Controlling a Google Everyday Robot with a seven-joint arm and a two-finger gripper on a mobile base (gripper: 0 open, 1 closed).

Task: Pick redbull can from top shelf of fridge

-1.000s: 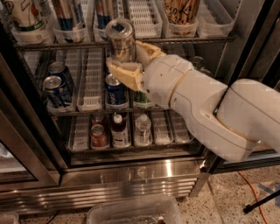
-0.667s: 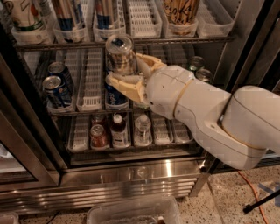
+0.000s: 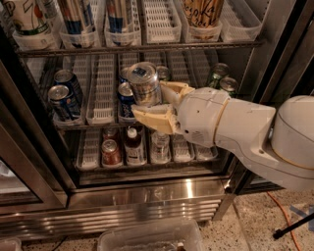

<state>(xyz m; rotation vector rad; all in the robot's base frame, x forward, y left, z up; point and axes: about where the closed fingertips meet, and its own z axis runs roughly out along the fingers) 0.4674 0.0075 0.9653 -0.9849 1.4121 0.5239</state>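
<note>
My gripper [image 3: 150, 101] is shut on the redbull can [image 3: 143, 83], a slim silver can with a blue tab on its lid. The tan fingers [image 3: 153, 119] clasp it from below and from the right. I hold the can tilted, out in front of the fridge's middle rack. The top shelf [image 3: 162, 47] runs above it, with white lane trays. Two more tall silver-and-blue cans [image 3: 117, 14] stand there at the left. A tall tan can [image 3: 203, 12] stands at the right. The fridge has a steel base [image 3: 147, 196].
Short dark-blue cans [image 3: 64, 98] and green cans [image 3: 221, 81] stand on the middle rack. Small bottles [image 3: 132, 147] stand on the rack below. The dark door frame [image 3: 29, 147] stands at the left. A clear plastic bin [image 3: 147, 238] and an orange cable [image 3: 284, 211] lie on the floor.
My gripper has carried the can down from the top shelf's height and out toward the camera, and it now sits in front of the middle rack.
</note>
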